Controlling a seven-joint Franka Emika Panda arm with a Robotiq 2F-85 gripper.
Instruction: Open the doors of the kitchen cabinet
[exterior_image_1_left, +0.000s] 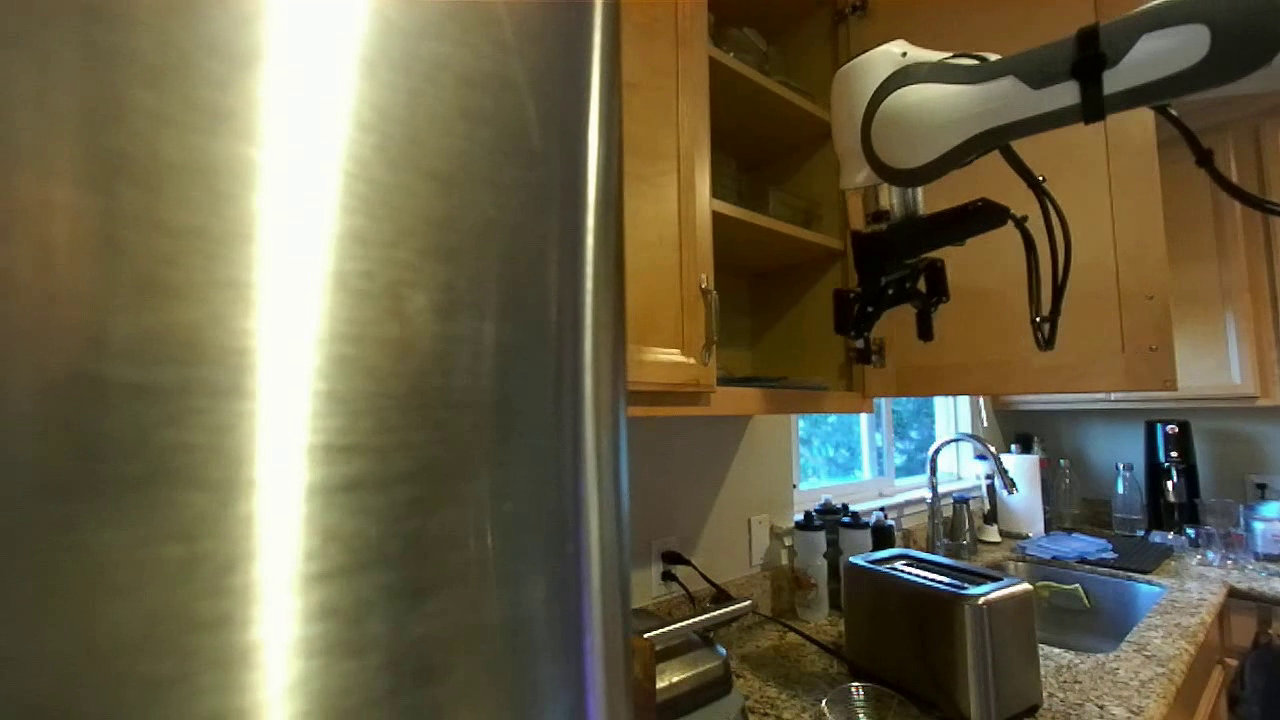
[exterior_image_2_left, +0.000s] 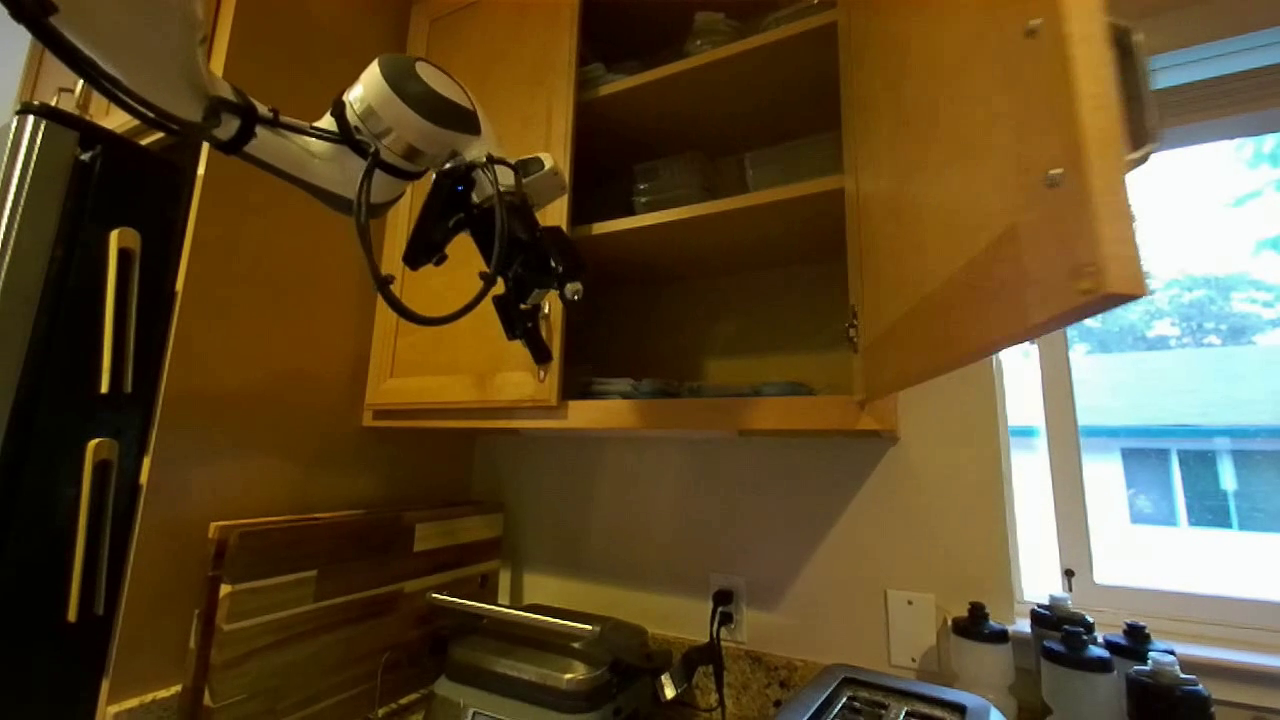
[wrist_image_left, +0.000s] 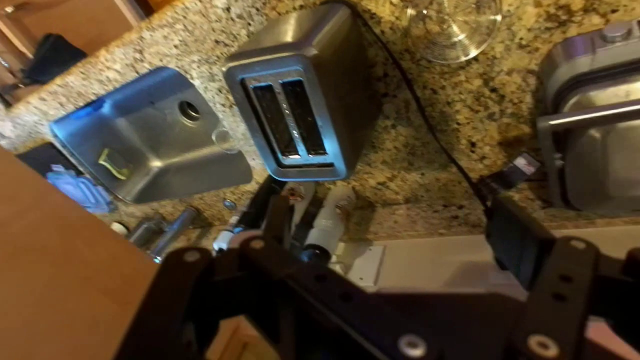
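Observation:
The kitchen cabinet (exterior_image_2_left: 720, 412) (exterior_image_1_left: 760, 402) hangs above the counter, with shelves and dishes visible inside. One of its doors (exterior_image_2_left: 960, 180) (exterior_image_1_left: 1030, 250) stands swung wide open; a wood panel, apparently this door, also shows in the wrist view (wrist_image_left: 60, 260). The other door (exterior_image_2_left: 460, 310) (exterior_image_1_left: 665, 200) is shut, with its metal bar handle (exterior_image_1_left: 709, 320) near the opening's edge. My gripper (exterior_image_1_left: 890, 338) (exterior_image_2_left: 556, 322) is open and empty, fingers wide apart in the wrist view (wrist_image_left: 390, 220). It hangs in front of the cabinet, partly covering the handle in an exterior view. No contact is visible.
A steel fridge panel (exterior_image_1_left: 430, 350) fills much of an exterior view. Below the cabinet stand a toaster (wrist_image_left: 285, 120), a grill appliance (exterior_image_2_left: 540, 650) and several bottles (exterior_image_2_left: 1080, 660). A cutting board (exterior_image_2_left: 350, 600) leans at the side. The sink (wrist_image_left: 155, 140) lies beyond the toaster.

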